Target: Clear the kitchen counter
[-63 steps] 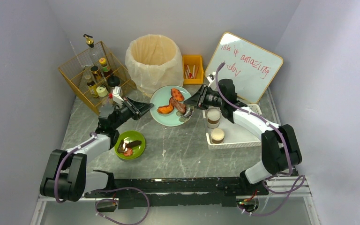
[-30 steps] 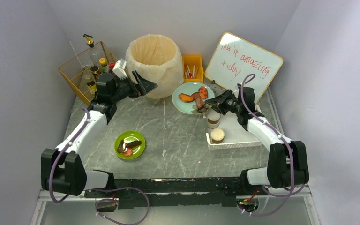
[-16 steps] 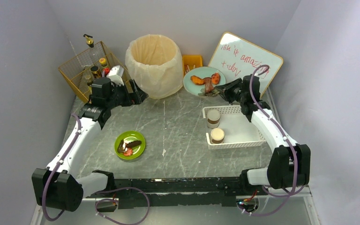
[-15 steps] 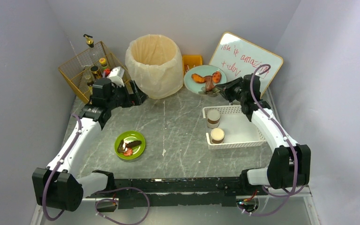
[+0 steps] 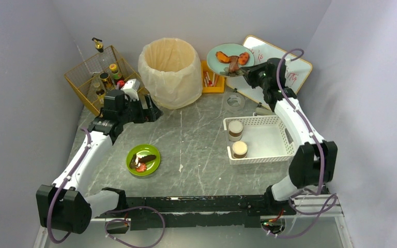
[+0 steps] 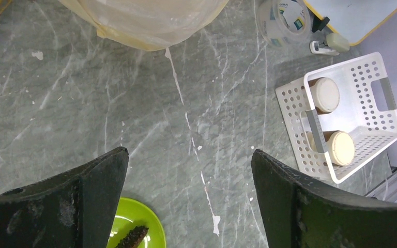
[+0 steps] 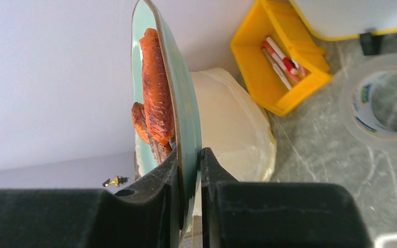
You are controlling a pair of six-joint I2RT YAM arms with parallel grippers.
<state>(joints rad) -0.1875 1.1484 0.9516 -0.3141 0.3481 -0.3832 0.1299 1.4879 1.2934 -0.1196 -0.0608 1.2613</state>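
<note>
Teal plate (image 7: pixel 187 103) sits rim-clamped in right gripper (image 7: pixel 188 155), plain wrist-side and from above.

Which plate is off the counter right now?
The pale teal plate with orange food, clamped at its rim by the right fingers; the small lime-green plate rests on the grey marble counter.

My right gripper (image 5: pixel 246 72), clamped on the pale blue plate (image 5: pixel 229 53), now holds it high over the yellow bin (image 5: pixel 210 82); two seconds ago both grippers held it above the kitchen counter (image 5: pixel 196 144). A tape roll (image 5: pixel 234 101) is uncovered. My left gripper (image 5: pixel 151 109) is still beside the lined waste bin (image 5: pixel 169 72).
</note>
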